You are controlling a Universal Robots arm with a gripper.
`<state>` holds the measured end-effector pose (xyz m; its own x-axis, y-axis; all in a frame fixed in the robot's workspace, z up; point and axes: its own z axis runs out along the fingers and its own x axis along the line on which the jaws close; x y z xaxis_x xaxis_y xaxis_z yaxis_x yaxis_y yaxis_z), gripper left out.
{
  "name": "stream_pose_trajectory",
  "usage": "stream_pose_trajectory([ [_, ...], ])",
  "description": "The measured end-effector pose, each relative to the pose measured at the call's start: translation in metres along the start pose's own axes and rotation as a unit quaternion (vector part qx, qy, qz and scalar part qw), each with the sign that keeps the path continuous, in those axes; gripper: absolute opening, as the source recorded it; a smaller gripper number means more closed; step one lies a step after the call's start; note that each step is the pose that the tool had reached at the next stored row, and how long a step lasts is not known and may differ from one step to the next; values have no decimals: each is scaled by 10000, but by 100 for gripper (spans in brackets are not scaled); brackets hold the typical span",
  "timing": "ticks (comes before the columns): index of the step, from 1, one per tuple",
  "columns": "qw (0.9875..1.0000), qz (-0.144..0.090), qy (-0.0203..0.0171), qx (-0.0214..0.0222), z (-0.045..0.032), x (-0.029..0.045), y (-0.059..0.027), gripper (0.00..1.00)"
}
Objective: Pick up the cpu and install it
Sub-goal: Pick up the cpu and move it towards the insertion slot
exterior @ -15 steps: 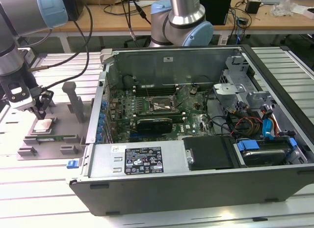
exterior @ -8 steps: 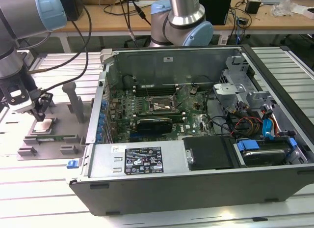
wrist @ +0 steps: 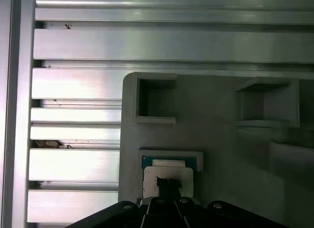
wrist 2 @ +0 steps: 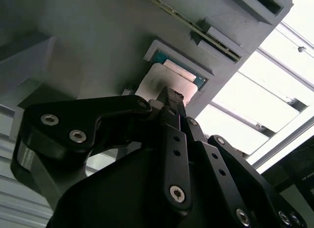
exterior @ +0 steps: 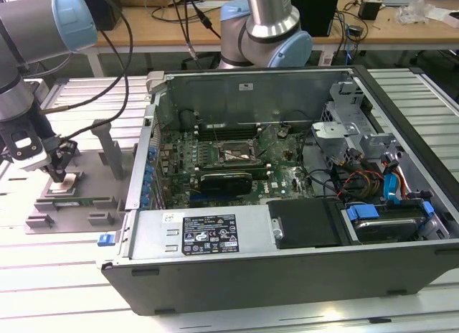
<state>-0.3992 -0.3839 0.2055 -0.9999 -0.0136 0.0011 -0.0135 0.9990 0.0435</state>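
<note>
The cpu is a small pale square chip sitting just over a teal-lined recess in the grey holder block at the exterior view's left. It overlaps the recess rim in both wrist views, so it looks slightly raised. My gripper hangs straight above the block, its black fingers drawn together on the chip's near edge. The chip shows just past the fingertips. The open computer case lies at the middle, and its socket frame sits on the motherboard.
A long green stick lies in a slot along the holder block. Upright grey posts rise from the block near my gripper. A second arm's base stands behind the case. Ribbed aluminium table slats surround the block.
</note>
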Motion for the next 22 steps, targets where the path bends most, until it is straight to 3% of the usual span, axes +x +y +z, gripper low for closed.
stream_pose_trajectory([
  [7, 10000, -1, 1, 0, 0, 0, -4, 11],
  [14, 10000, 0, 1, 0, 0, 0, -6, 54],
  [15, 10000, 0, 1, 1, 0, 0, -7, 54],
  [19, 10000, 0, 0, 0, 2, 0, -8, 72],
  [22, 10000, -1, -6, 1, 29, 0, -10, 72],
])
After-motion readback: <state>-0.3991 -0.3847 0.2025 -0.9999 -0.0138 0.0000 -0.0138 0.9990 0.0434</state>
